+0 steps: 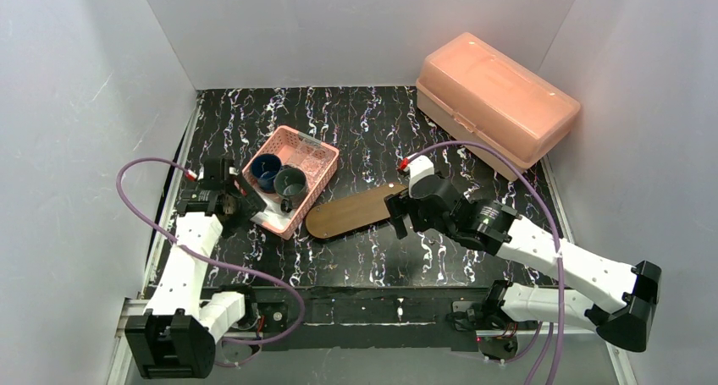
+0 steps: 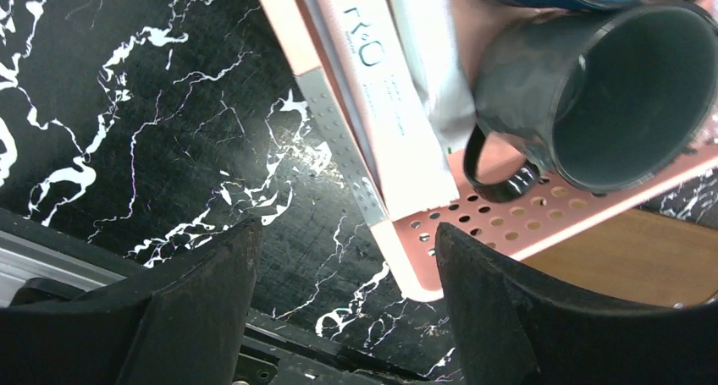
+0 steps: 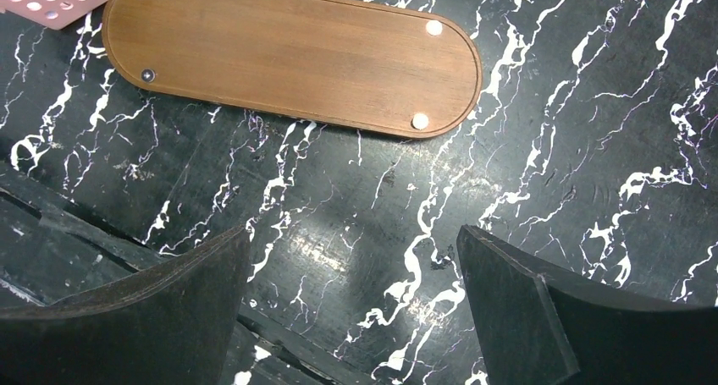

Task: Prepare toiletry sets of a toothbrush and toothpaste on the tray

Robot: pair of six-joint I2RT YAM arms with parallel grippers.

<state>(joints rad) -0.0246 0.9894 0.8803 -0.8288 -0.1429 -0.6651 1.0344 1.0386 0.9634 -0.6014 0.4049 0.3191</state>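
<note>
- On the black, white-veined surface [image 1: 372,123], a pink mesh basket [image 1: 315,158] is being seen left of centre, with the tray [image 1: 356,209] lying just to its right.
- Two cups are being carried upright inside the basket. A dark blue mug [image 1: 265,172] is sitting toward the far left, and a smoky grey-green mug [image 1: 291,183] is sitting just beside it, nearer and to the right.
- Slim white packets [image 2: 381,106] are being held along the basket's near-left wall, beside the grey-green mug. One is carrying pale teal lettering. Whether a toothbrush is lying among them cannot be told.
- The tray, a flat brown wooden oval, is being shown lying at a slant. Its left end is lying nearer and just beside the basket's near corner, and its right end is lying farther off. Whether tray and basket are touching cannot be told.
- Small round studs are being shown near the tray's ends in the right wrist view.
- The left fingers [image 2: 195,309] are being held apart, well above the surface at the basket's near-left corner. That corner is being framed between them in the left wrist view, and nothing is being clamped.
- The right fingers [image 3: 161,309] are being held wide apart above the surface, just near of the tray's right end, with only marbled surface between them.
- A salmon lidded box [image 1: 495,97] is being seen at the far right, well apart from the tray and basket.
</note>
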